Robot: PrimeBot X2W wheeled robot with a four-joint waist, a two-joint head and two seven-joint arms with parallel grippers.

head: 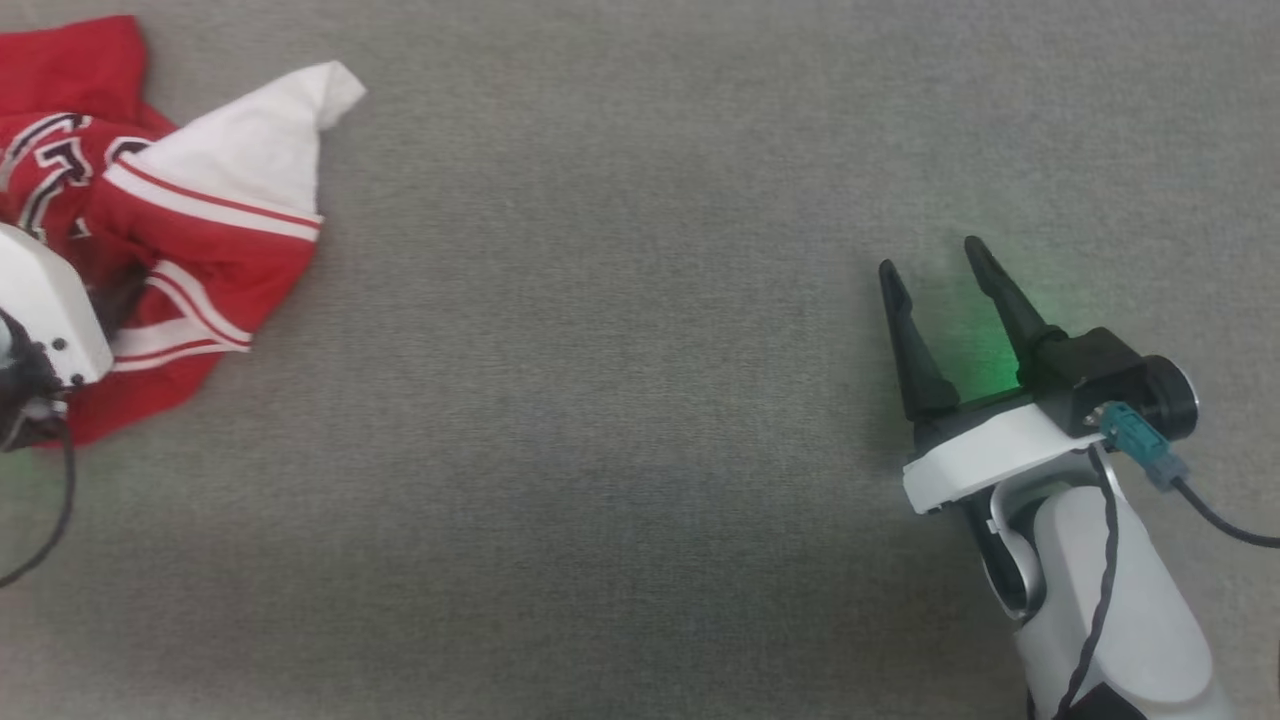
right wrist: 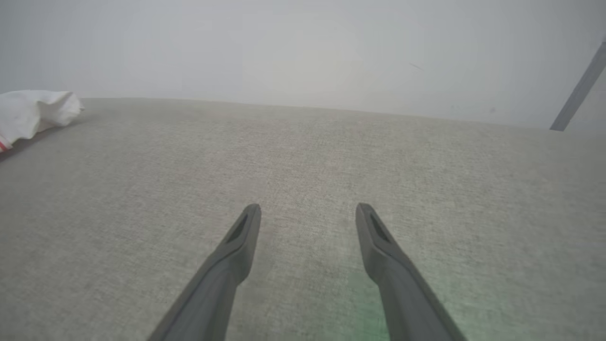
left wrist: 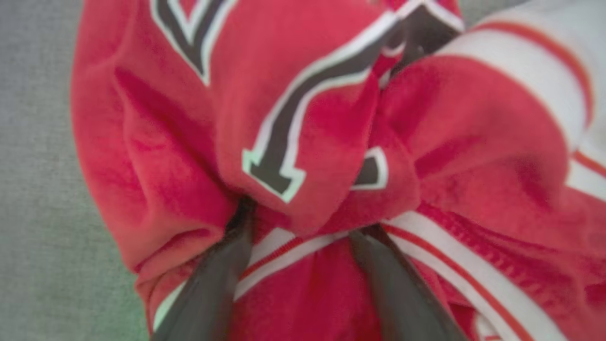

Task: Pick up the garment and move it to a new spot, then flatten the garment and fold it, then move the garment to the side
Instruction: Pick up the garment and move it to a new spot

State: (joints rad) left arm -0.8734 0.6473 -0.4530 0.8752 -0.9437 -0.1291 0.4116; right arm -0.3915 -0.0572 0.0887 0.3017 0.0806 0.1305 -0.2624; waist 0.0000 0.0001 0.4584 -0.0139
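The garment [head: 200,230] lies crumpled at the far left of the grey surface, red with a white sleeve poking up and red-and-white stripe trim. My left gripper [left wrist: 303,227] is pushed into it. Its two dark fingers [left wrist: 213,284] stand apart with a bunched fold bearing black, white-outlined number marks between them, and their tips are buried in the cloth. In the head view the left wrist's white housing [head: 50,310] sits over the garment's lower left part. My right gripper [head: 930,258] hovers open and empty far to the right, just above the surface. The garment's white sleeve [right wrist: 33,111] shows at the left edge of the right wrist view.
A grey fabric-covered surface [head: 620,400] stretches wide between the garment and the right arm. Its far edge [right wrist: 303,106] meets a pale wall. A grey bar [right wrist: 577,92] slants at the upper right. A black cable [head: 55,520] hangs from the left wrist.
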